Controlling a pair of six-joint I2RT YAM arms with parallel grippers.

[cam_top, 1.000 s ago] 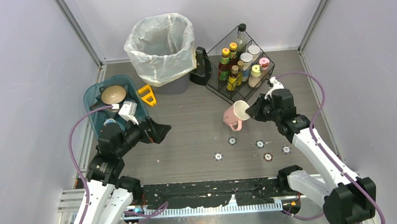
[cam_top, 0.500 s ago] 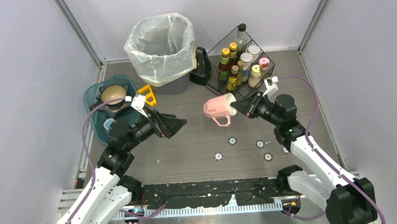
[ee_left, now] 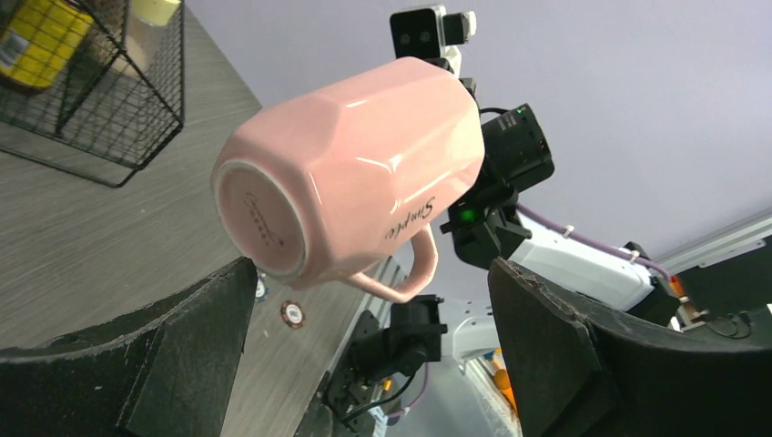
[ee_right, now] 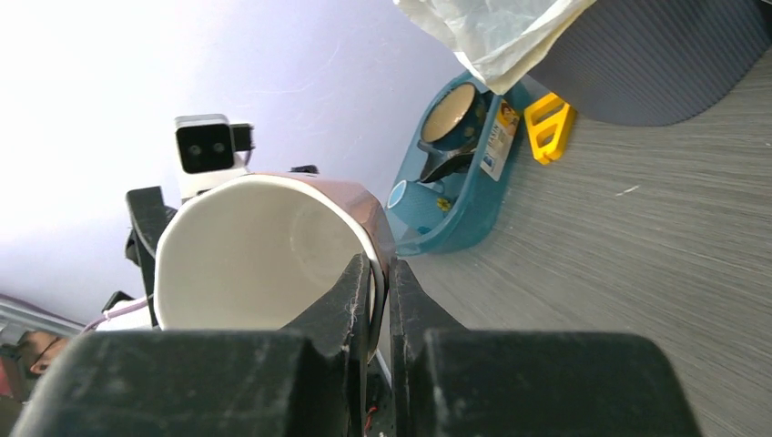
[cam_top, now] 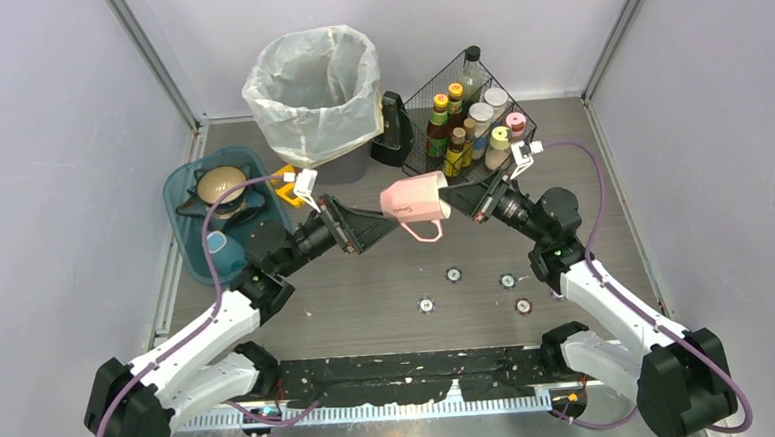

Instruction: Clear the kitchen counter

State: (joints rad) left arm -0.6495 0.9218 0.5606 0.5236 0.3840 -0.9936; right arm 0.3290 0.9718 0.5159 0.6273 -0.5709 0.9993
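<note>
Spanning the space between lilac walls (cam_top: 49,146), the bench (cam_top: 367,280) lies below. Pink mug (cam_top: 413,199) hangs sideways above it. Right hand (ee_right: 380,273) pinches the mug's rim; left hand (ee_left: 371,267) gapes wide around its base, not touching.

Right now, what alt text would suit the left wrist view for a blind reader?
A pink mug, held sideways by the right gripper, hangs over the grey counter, framed by the open fingers of the left gripper.
</note>
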